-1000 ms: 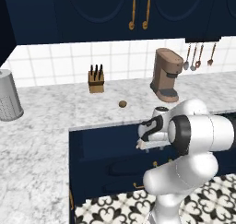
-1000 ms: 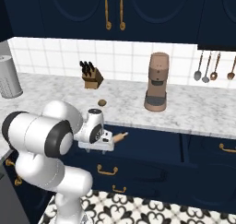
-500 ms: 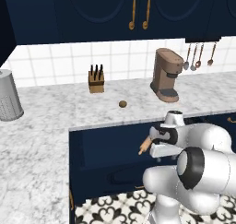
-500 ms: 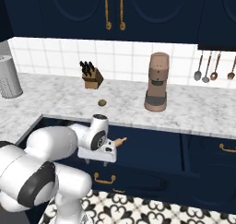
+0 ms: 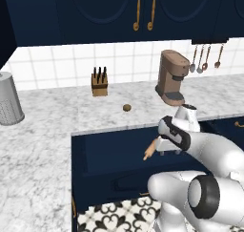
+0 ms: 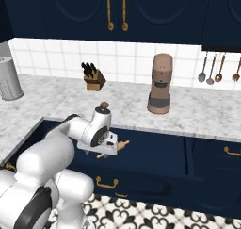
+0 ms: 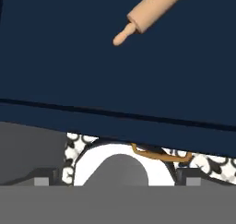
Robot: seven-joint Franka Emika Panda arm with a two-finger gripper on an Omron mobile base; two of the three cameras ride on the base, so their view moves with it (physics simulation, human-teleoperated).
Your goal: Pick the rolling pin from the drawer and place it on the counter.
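Rolling pin [image 5: 149,151]: light tan wood, tilted, in the open drawer. In the left base view one narrow handle end pokes out down and to the left from under the hand; in the right base view [image 6: 116,147] both ends show, one on each side of the hand. In the hand view [image 7: 149,10] it crosses the top right corner, handle tip pointing down-left.
Gripper [image 5: 164,150]: low over the drawer, in front of the counter edge. Its fingers show at the bottom of the hand view; they stand apart and do not clamp the pin.
Drawer [image 5: 109,154]: wide navy box, pulled out below the counter edge, dark inside.
Counter [image 5: 57,116]: white-and-grey marble, running behind the drawer and down its left side.
Brown ball [image 5: 127,108]: small, on the counter just behind the drawer.
Knife block [image 5: 99,82]: at the tiled wall, behind the ball.
Coffee machine [image 5: 172,78]: brown, on the counter right of the knife block, behind the arm.
Metal canister [image 5: 8,98]: far left on the counter.
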